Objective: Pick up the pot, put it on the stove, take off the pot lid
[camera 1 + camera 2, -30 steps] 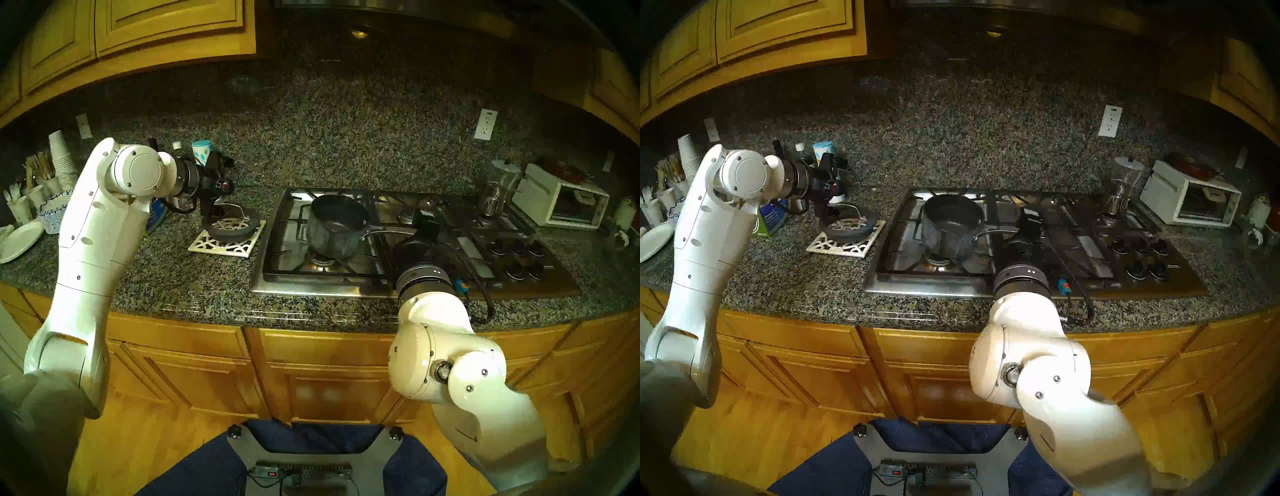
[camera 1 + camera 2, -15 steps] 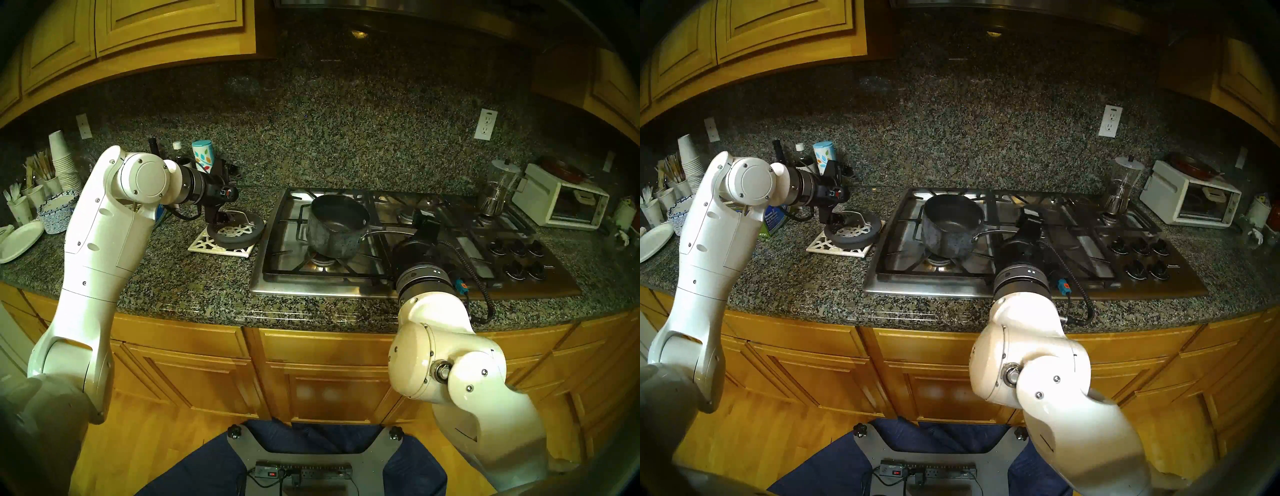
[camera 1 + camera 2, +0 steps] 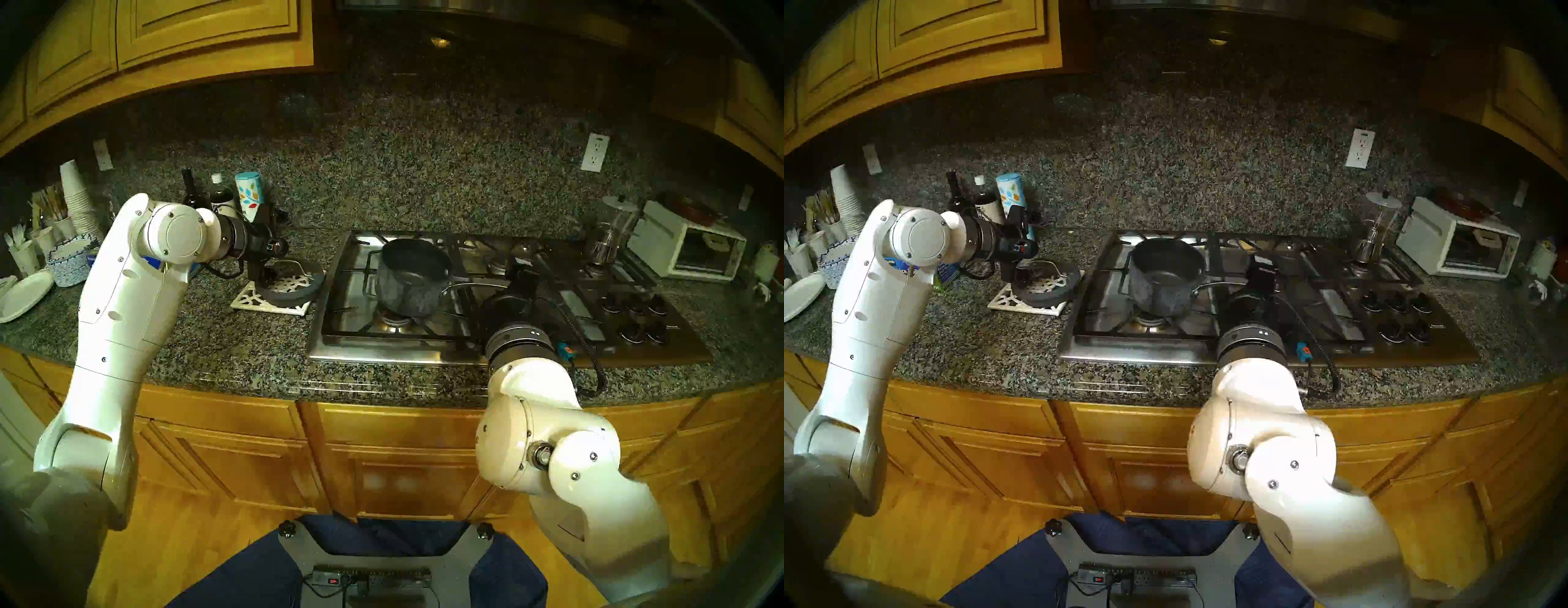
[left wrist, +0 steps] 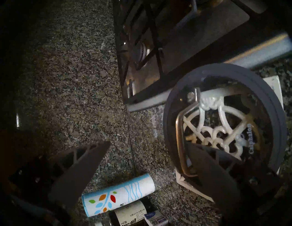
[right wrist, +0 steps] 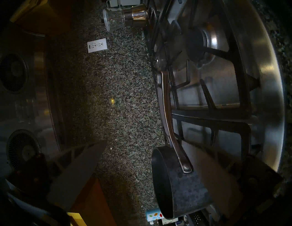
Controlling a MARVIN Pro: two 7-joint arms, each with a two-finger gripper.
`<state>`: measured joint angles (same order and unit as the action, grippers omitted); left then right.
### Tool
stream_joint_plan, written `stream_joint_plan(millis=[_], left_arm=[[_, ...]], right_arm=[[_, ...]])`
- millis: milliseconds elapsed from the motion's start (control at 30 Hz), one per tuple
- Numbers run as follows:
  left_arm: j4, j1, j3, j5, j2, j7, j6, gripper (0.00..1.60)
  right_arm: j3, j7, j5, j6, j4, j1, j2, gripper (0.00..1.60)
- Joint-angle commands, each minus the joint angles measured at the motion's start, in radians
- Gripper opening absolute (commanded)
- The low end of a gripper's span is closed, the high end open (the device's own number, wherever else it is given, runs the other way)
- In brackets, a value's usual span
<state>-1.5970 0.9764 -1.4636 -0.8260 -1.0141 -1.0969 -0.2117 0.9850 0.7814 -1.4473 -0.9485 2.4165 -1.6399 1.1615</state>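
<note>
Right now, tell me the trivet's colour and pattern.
White openwork lattice trivet, seen through the pot lid; left wrist view shows it best.

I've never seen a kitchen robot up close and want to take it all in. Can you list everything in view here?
Dark-grey saucepan with long silver handle: one, lidless, on the front-left burner.
Glass-centred lid with dark-grey rim: one, lying on the trivet.
White lattice trivet: one, on the counter left of the cooktop.
Stainless-steel gas cooktop with black grates: one, set in the speckled granite counter.
Glass-and-metal coffee maker: one, on the cooktop's back-right burner.
White toaster oven: one, far right.
Leaf-patterned white canister: one, by the backsplash, beside dark bottles.
White paper cups: a stack, far left.
White plate: one, far left.
Left claw: open, over the lid.
Right claw: open, near the saucepan's handle.
</note>
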Motion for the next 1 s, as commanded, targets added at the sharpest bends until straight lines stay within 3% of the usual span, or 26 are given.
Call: stream_joint_plan(millis=[0,967], left_arm=[[-0.038,-0.023,-0.026,0.015,0.004,0.010,-0.001,1.60],[-0.164,0.011,-0.103,0.103,0.060,-0.127,0.005,1.60]], right_arm=[[0.004,-0.014,0.017,0.001,0.027,0.017,0.000,1.60],[0.004,-0.014,0.016,0.001,0.027,0.017,0.000,1.60]])
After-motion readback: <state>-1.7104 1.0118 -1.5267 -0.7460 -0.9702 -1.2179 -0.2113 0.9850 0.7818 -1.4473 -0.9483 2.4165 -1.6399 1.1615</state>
